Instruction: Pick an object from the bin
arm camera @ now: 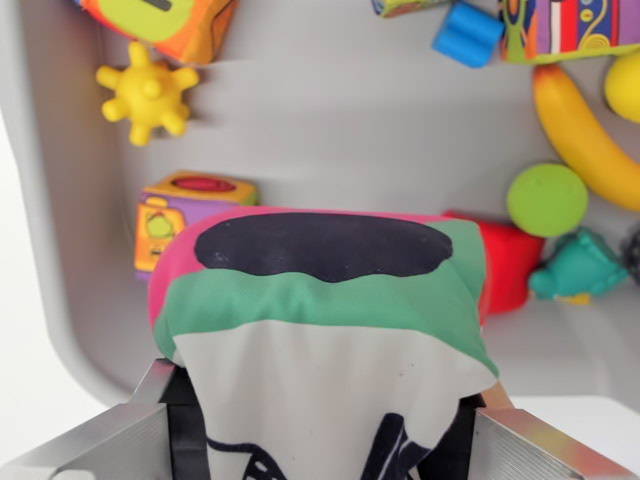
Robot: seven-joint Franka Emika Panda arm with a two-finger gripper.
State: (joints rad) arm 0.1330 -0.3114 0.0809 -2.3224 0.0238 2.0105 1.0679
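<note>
Wrist view: the gripper sits at the bottom edge, with only the upper parts of its two metal fingers visible; their tips are cut off by the frame or hidden behind the load. Between the fingers is a soft fabric cube, patterned in pink, green and white with a black oval on top and black markings low on its front face. The fingers stand spread to the cube's width and press against its sides, so the gripper has hold of the cube. The cube is raised above the grey bin and covers much of the bin floor behind it. Partly hidden behind the cube are a smaller printed block at the wrist view's left and a red item at the wrist view's right; the shape of the red item cannot be made out. Lying on the bin floor are a yellow spiked ball, a green ball, a banana, a teal toy and a blue piece. An orange cube and a striped block are cut off at the top edge. The bin's left wall is blurred.
</note>
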